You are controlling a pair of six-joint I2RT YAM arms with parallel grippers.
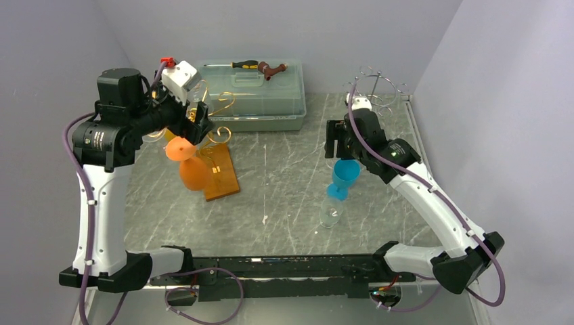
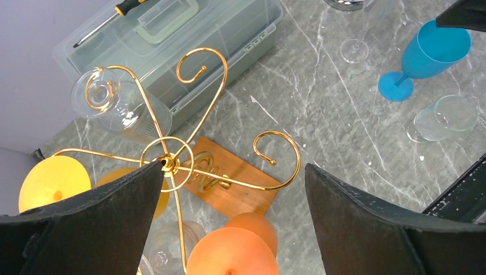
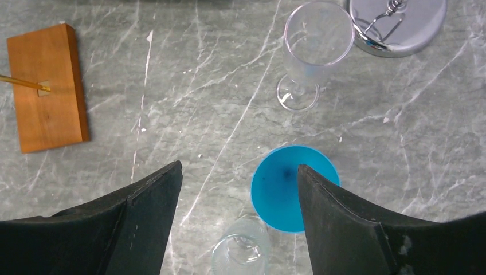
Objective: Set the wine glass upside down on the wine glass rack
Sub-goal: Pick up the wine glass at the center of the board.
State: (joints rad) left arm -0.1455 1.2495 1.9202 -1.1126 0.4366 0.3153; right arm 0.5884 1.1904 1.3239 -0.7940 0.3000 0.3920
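Blue wine glass [image 1: 344,177]: upright on the tabletop [image 1: 284,183], right of centre; looks light, stiff, slick.
Best hold: I'd pinch the stem, not the bowl.
Right end effector [image 3: 239,166]: wide, empty, above it.
Gold rack [image 2: 240,192]: farther left, orange glass [image 1: 195,175] hung.
Left end effector [image 2: 235,166]: wide, empty.

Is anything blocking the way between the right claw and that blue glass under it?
Nothing visible does. The right gripper hangs open over the blue glass, with only air between them. A clear glass sits close beside the blue one, so it might crowd the fingers.
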